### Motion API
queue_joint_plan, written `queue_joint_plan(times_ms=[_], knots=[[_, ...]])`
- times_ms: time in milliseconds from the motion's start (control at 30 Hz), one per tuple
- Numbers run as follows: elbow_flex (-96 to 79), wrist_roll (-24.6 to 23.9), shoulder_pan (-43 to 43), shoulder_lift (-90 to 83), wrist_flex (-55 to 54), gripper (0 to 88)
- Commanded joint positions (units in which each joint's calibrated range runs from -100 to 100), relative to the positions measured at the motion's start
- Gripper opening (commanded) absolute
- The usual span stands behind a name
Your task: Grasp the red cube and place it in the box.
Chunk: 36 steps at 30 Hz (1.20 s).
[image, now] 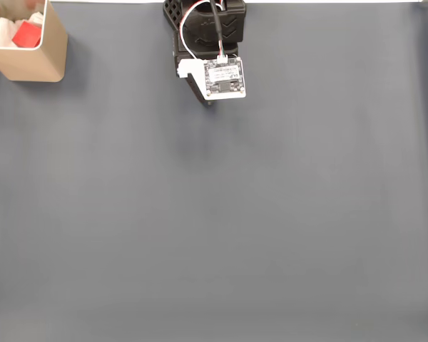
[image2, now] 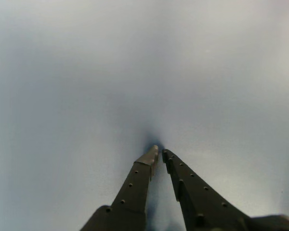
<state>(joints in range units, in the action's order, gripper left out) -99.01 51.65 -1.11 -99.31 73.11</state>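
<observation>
Red cube [image: 27, 33]: small, bright red, matte. It sits inside the box [image: 46, 53] at the top left corner of the fixed view, resting on white padding [image: 3, 30]; part of it is cut off by the box wall, so its full shape does not show. One upper face reads slightly lighter than the rest.

Box: tan cardboard outside, smooth, with rounded lower corners and thin straight walls; inner wall faces look white. It is cropped by the frame's top and left edges.

Table cover [image: 271, 214]: a flat, slate-grey sheet, matte, with a faint vertical fold near the right edge of the fixed view. In the wrist view it appears as a soft, out-of-focus grey field.

Arm [image: 207, 28]: black plastic body at top centre of the fixed view, well apart from the box, with red and white wires [image: 192, 21] looping over it and a small white circuit board [image: 225, 77] on top.

Gripper [image2: 159, 155]: two dark, tapered fingers [image2: 132, 187] with rows of small dots along their edges. The tips nearly meet, with only a thin gap between them, and nothing is held. A small dark shadow lies just beyond the tips.
</observation>
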Motion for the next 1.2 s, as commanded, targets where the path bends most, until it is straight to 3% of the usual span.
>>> queue_joint_plan(times_ms=[0,267,1167], knots=[[-0.8,0.1,-0.7,-0.7,1.6,0.0],[-0.8,-2.7,-0.7,-0.7,2.8,0.2],[-0.8,-2.7,-0.6,-0.7,2.8,0.2]])
